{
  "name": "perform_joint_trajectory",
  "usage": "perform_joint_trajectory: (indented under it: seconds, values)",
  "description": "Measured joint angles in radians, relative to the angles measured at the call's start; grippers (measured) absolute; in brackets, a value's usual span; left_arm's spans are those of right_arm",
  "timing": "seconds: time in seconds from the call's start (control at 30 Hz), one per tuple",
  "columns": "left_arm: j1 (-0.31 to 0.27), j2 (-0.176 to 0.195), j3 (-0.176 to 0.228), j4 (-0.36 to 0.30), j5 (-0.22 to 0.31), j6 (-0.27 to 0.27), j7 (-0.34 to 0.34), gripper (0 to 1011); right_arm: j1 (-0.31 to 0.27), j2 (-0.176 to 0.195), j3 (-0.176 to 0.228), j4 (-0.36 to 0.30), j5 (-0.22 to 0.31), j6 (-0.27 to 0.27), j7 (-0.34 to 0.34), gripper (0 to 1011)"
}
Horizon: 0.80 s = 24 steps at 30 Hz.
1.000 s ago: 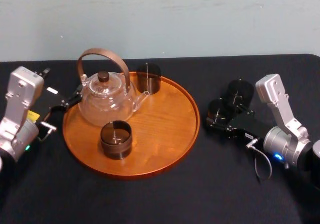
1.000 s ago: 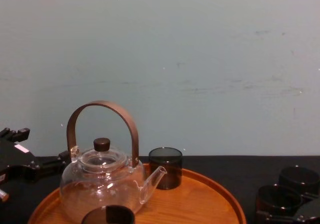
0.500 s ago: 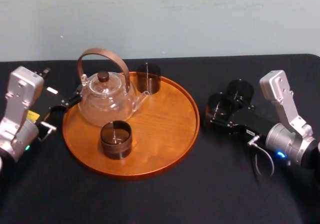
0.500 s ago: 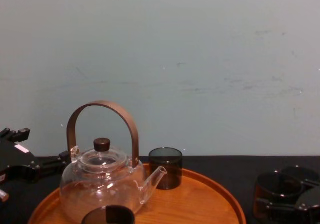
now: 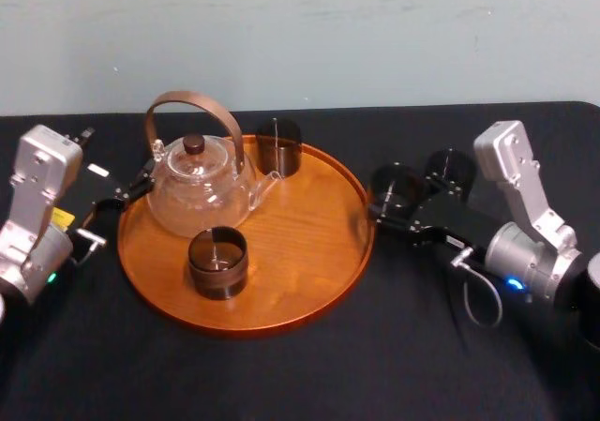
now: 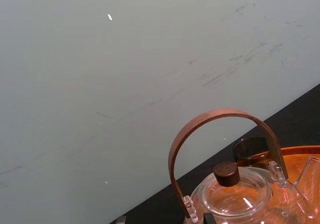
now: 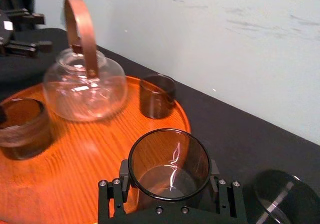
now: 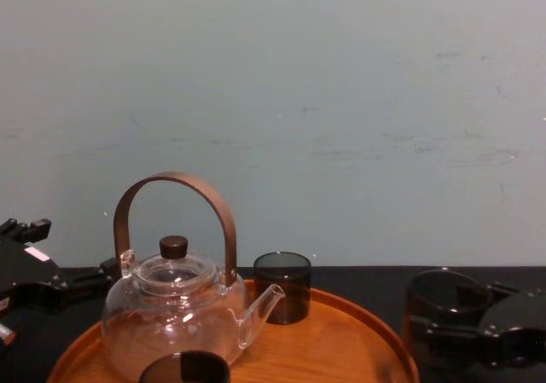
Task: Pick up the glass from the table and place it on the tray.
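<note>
Evidently the right gripper (image 5: pixel 397 211) was clamped on the smoky glass (image 5: pixel 391 183), one finger pressed to each side of its wall in the right wrist view. Just ahead of that gripper lay the rim of the round wooden tray (image 5: pixel 366 229). Farther ahead on it stood a glass teapot (image 5: pixel 199 188), a rear glass (image 5: pixel 278 146) and a front glass (image 5: pixel 217 262). Close behind the gripper a spare glass (image 5: pixel 448 170) stood on the black table (image 5: pixel 375 365). The grasp looked done; what was left was crossing the rim, setting down and releasing. The left gripper (image 5: pixel 122 194) sat parked beyond the teapot.
</note>
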State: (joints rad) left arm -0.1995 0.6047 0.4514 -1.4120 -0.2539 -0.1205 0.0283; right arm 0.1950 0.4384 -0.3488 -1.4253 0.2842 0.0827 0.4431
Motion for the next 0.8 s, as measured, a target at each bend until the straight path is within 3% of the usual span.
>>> perform_joint_trajectory:
  seconds: [0.8]
  values:
    - [0.0, 0.0, 0.0, 0.0, 0.0, 0.0, 0.0, 1001, 0.035, -0.065, -0.107, 0.016, -0.016, 0.002, 0.024, 904]
